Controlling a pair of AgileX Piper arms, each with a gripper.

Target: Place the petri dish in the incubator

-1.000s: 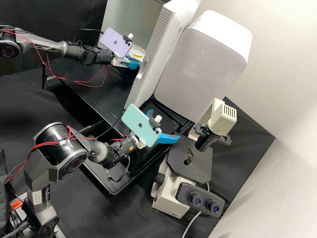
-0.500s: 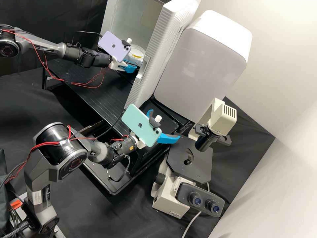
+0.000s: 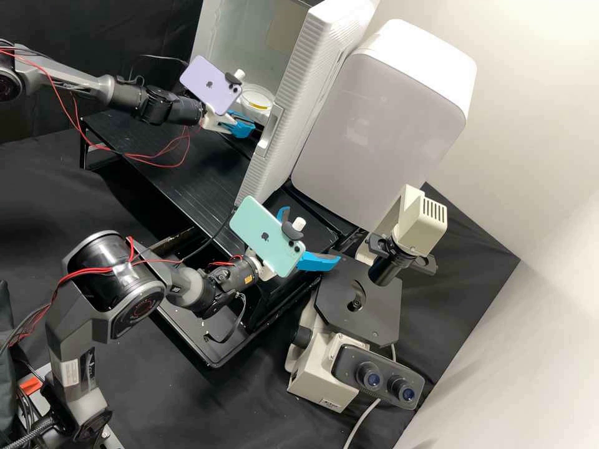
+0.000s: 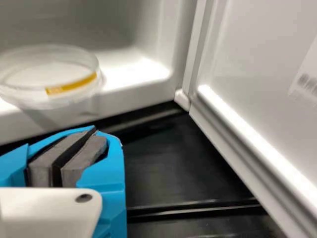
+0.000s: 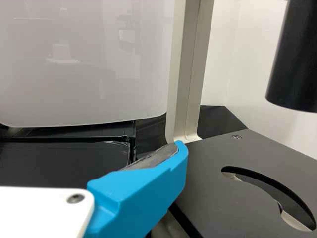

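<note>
I see the black bench (image 3: 187, 181) carrying the incubator (image 3: 234, 37), whose ribbed door (image 3: 302, 87) stands open toward the camera, with a big white box (image 3: 380, 118) just beside that door. In front of the box stands the microscope (image 3: 355, 368). My right gripper (image 3: 312, 236) hangs near the edge of its black stage (image 3: 362, 312), with the blue fingers (image 5: 148, 183) spread wide and nothing between them. My left gripper (image 3: 242, 128) sits at the incubator's mouth, low over the bench; in its wrist view the grey pads (image 4: 86, 153) are pressed flat together and grip nothing. The dish (image 3: 257, 98), clear with a yellow band, lies inside the incubator on its white floor (image 4: 138, 69), close to the front edge, just beyond the left gripper and apart from it
</note>
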